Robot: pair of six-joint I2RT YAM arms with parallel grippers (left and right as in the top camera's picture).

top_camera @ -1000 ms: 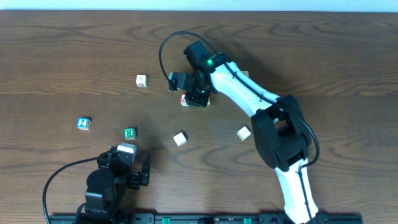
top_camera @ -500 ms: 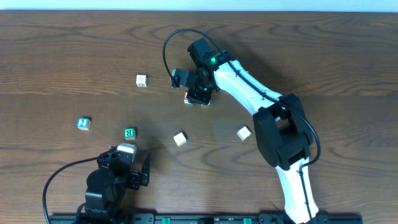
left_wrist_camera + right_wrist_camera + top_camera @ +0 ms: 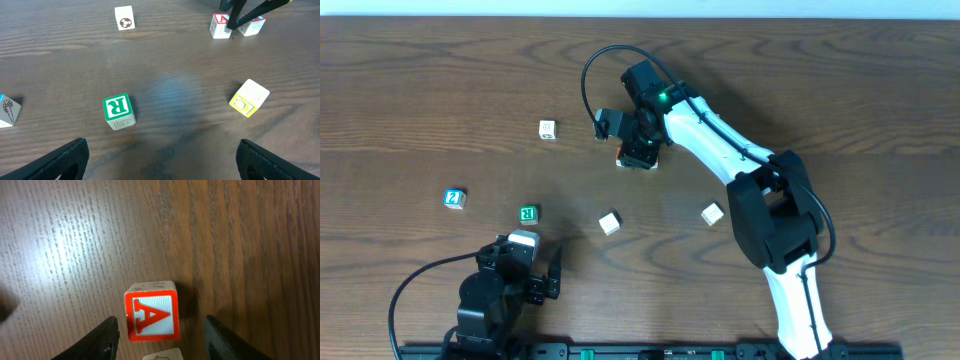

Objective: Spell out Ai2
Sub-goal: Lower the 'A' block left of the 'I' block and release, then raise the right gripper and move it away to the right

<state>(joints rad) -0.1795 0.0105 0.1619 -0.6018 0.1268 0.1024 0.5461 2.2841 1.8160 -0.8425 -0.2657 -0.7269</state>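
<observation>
The red A block (image 3: 151,312) lies face up on the table, just ahead of and between the open fingers of my right gripper (image 3: 161,330). Overhead, that gripper (image 3: 640,148) hovers over the A block (image 3: 620,156). A second pale block (image 3: 162,355) sits right under the gripper; its face is mostly hidden. It also shows beside the A block (image 3: 219,25) in the left wrist view (image 3: 251,25). The blue 2 block (image 3: 454,198) lies at the left. My left gripper (image 3: 525,275) is open and empty at the front left.
A green R block (image 3: 528,213) lies near the left gripper and shows in its view (image 3: 119,110). A soccer-ball block (image 3: 548,129) lies at the back left. A yellow-sided block (image 3: 610,222) and a white block (image 3: 712,213) lie mid-table.
My right gripper has shifted slightly toward the far side, staying over the A block. The left arm has not moved.
</observation>
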